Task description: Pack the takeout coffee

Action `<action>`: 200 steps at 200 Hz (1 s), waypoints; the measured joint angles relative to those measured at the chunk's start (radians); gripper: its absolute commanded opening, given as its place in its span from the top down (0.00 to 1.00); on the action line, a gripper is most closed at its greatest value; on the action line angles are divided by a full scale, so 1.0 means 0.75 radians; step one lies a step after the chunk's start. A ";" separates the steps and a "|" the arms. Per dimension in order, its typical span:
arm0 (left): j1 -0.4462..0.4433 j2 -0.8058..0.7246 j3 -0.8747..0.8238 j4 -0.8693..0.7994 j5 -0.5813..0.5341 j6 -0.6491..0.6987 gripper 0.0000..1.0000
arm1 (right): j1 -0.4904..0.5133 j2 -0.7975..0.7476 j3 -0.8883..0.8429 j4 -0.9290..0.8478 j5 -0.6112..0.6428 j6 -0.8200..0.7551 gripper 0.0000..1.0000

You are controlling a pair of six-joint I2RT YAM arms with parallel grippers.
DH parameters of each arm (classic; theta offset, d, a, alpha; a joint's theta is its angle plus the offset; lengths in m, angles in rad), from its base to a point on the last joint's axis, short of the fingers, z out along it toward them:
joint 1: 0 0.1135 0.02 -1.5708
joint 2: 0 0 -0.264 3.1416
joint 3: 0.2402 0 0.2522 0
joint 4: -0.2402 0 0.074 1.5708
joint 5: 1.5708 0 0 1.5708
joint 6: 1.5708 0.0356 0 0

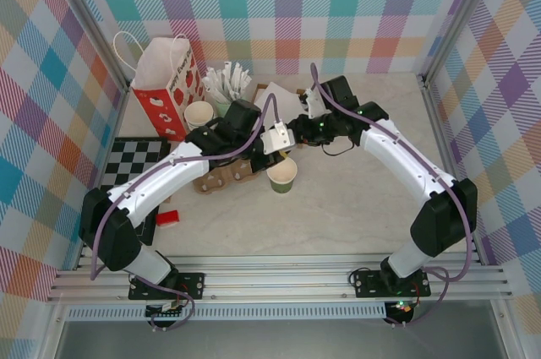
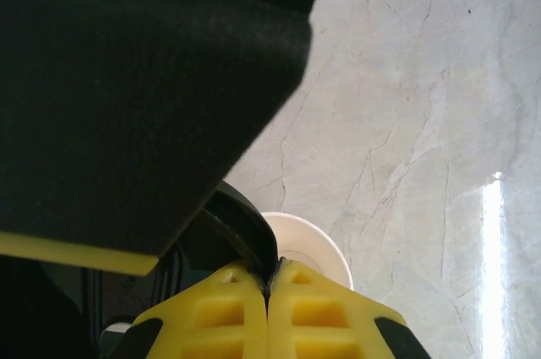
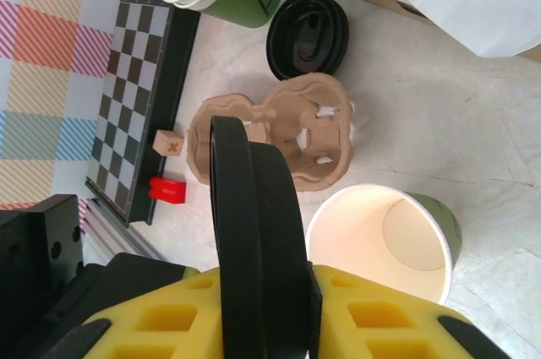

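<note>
1. A small green paper cup (image 3: 385, 245), lidless and cream inside, stands upright on the pale marbled desk (image 3: 473, 122), just beside a brown moulded-pulp cup carrier (image 3: 287, 122).
2. A round black plastic lid (image 3: 245, 190) is clamped edge-on in the left tool. The left tool (image 2: 269, 291) is pressed closed, with a thin black rim at its seam.
3. The cup is judged light and easily crushed, so it is best gripped gently, low on the wall.
4. Bare desk is left on the side away from the carrier.

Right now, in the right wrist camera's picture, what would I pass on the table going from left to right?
checkerboard → cardboard cup carrier → open green cup
</note>
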 measured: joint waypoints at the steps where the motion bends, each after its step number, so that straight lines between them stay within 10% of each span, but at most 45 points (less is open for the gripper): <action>1: 0.000 0.001 0.001 -0.002 -0.001 0.000 1.00 | 0.001 0.000 0.001 -0.001 0.003 -0.001 0.77; 94: -0.007 0.092 0.154 -0.141 -0.026 -0.113 0.84 | 0.012 -0.007 0.009 -0.006 0.129 -0.110 0.95; 134: -0.007 0.057 0.146 -0.110 -0.010 -0.171 0.58 | 0.013 -0.020 0.009 0.000 0.167 -0.191 0.99; 177: 0.024 -0.148 -0.007 0.026 0.058 -0.277 0.01 | 0.013 -0.068 0.003 0.041 0.249 -0.337 1.00; 200: 0.090 -0.339 -0.168 0.197 0.079 -0.460 0.00 | 0.013 -0.163 -0.082 0.151 0.347 -0.512 1.00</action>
